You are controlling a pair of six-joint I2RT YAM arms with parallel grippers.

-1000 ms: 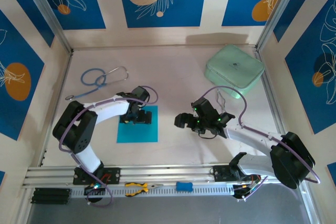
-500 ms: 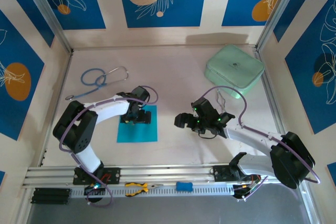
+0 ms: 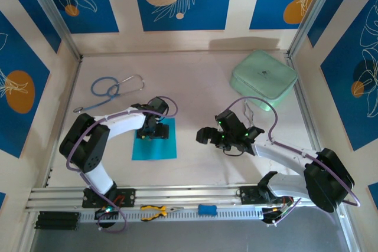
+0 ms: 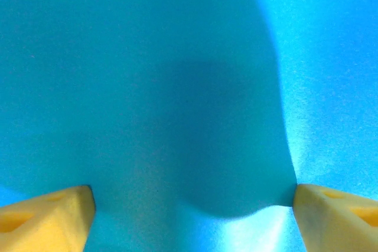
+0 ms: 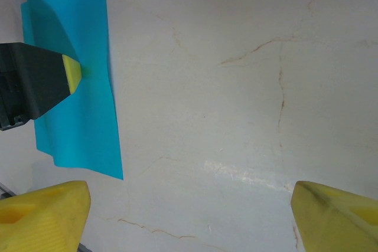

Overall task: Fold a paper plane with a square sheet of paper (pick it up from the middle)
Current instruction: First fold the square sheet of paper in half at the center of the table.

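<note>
Left jaws closing, right open: right gripper (image 5: 189,205) idle; left gripper (image 4: 192,202) pressing the square sheet of paper (image 3: 155,149); uneven closing could crumple it.

Left gripper (image 4: 192,213) down on the square sheet of paper (image 4: 189,57): yellow fingertips (image 4: 47,216) wide apart, both touching it, the cyan paper humping up between them, shadow across the hump.

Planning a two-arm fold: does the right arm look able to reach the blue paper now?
Probably yes: bare table lies between the right gripper and the square sheet of paper, whose right edge the left gripper leaves free.
</note>
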